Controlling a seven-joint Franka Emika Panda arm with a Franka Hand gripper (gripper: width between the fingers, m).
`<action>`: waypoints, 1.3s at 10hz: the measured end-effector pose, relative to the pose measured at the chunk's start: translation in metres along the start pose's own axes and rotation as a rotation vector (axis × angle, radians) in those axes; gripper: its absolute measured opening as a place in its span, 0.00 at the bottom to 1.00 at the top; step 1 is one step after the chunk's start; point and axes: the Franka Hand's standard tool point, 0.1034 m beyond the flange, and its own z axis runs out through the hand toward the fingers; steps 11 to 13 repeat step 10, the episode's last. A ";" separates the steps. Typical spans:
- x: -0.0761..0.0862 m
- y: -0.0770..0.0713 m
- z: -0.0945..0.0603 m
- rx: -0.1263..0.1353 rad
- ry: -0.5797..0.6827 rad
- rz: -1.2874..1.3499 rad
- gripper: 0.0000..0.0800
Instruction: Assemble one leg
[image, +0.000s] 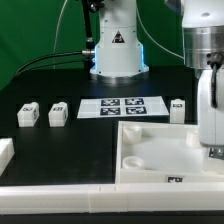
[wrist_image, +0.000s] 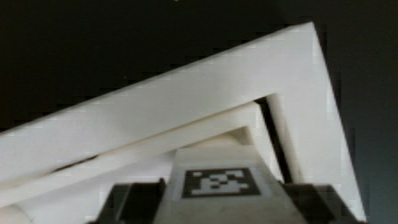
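In the wrist view my gripper (wrist_image: 221, 208) is shut on a leg (wrist_image: 222, 170), a white block with a square tag facing the camera, held between the two dark fingers (wrist_image: 132, 204). Just beyond it is a corner of the large white panel (wrist_image: 178, 110) with its raised rim. In the exterior view my gripper (image: 212, 150) hangs low over the panel's (image: 150, 150) right side; the held leg is hard to make out there. Three other legs lie on the black table, two at the exterior view's left (image: 28, 114) (image: 58, 114) and one at its right (image: 178, 110).
The marker board (image: 122, 106) lies behind the panel, in front of the robot base (image: 115, 50). A white block (image: 5, 152) sits at the exterior view's left edge. A long white bar (image: 60, 200) runs along the front.
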 end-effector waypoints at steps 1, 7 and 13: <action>0.000 0.000 0.000 0.003 0.002 0.016 0.37; 0.002 0.000 0.001 0.010 0.009 -0.024 0.69; 0.002 0.000 0.001 0.010 0.009 -0.027 0.81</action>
